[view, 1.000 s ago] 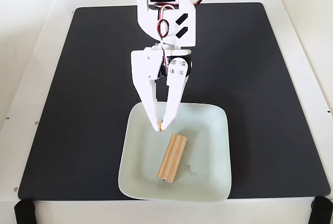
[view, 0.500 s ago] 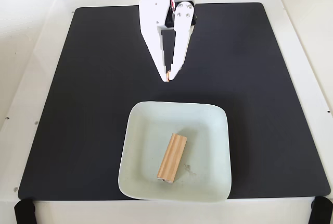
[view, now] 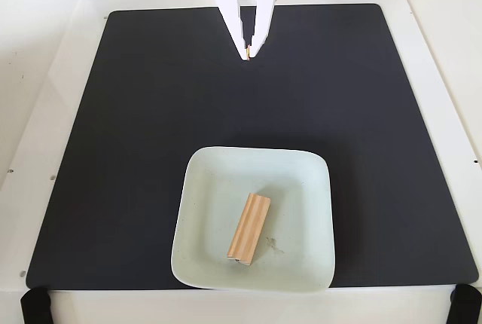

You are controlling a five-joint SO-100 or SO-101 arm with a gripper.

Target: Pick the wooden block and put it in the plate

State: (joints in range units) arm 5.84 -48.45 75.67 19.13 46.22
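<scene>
Overhead, fixed view looked down on white table (view: 45, 113) covered by black mat (view: 135, 128). My claw (view: 248, 54) hung near top edge of mat, white fingers (view: 233, 15) tapering down until tips met, nothing between them. Wooden block (view: 249, 229) lay inside plate (view: 203, 188), slanted, near plate's middle, groove along its length. Plate sat on mat near bottom edge, well apart from claw.
</scene>
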